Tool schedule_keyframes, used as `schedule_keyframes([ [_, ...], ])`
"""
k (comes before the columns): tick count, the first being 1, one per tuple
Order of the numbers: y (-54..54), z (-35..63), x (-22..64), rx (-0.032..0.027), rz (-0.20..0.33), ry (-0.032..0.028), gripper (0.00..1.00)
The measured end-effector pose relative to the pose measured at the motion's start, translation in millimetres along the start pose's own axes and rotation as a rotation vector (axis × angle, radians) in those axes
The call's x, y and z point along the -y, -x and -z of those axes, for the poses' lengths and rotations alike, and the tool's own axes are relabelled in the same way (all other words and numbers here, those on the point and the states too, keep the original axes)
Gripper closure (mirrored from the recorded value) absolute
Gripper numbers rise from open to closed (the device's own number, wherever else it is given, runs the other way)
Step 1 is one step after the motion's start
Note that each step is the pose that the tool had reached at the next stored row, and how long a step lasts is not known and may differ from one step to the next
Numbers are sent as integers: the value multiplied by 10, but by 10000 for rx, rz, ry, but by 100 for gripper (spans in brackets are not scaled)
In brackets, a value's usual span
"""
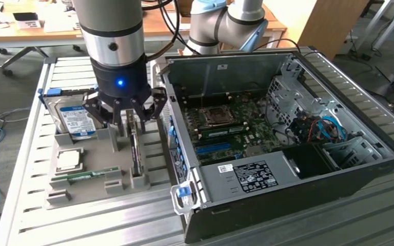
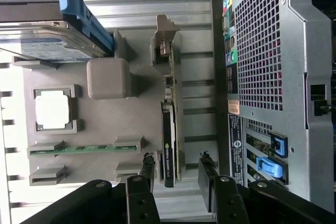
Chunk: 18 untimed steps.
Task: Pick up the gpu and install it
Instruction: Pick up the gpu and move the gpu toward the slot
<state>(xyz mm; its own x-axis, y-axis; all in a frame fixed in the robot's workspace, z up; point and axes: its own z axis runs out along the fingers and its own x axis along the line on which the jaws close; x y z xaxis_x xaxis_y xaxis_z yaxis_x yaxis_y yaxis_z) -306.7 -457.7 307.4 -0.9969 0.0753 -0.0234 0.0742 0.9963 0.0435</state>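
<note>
Green-edged gpu stands on edge in the grey holder; your jaws straddle it part open, gripping nothing.

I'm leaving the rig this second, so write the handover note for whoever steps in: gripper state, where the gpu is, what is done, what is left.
The gripper: jaws open, one on each side of the gpu; nothing held.
The gpu: standing on edge in its slot in the grey holder, beside the computer case, which lies with its side open and the motherboard exposed.
Done: the gripper is lined up over the gpu.
Left: the gpu is not yet gripped, not lifted and not in the case.
</note>
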Motion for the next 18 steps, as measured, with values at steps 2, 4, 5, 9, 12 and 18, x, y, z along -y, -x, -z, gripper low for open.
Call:
schedule_keyframes([
  [2,0,-6,0,0,0,0,53],
  [4,0,-15,1,0,0,0,53],
  [5,0,-19,1,0,0,-1,53],
  [9,-1,-37,2,0,0,-4,53],
  [12,-1,-50,2,0,0,-8,53],
  [18,-2,-90,4,0,0,-8,53],
])
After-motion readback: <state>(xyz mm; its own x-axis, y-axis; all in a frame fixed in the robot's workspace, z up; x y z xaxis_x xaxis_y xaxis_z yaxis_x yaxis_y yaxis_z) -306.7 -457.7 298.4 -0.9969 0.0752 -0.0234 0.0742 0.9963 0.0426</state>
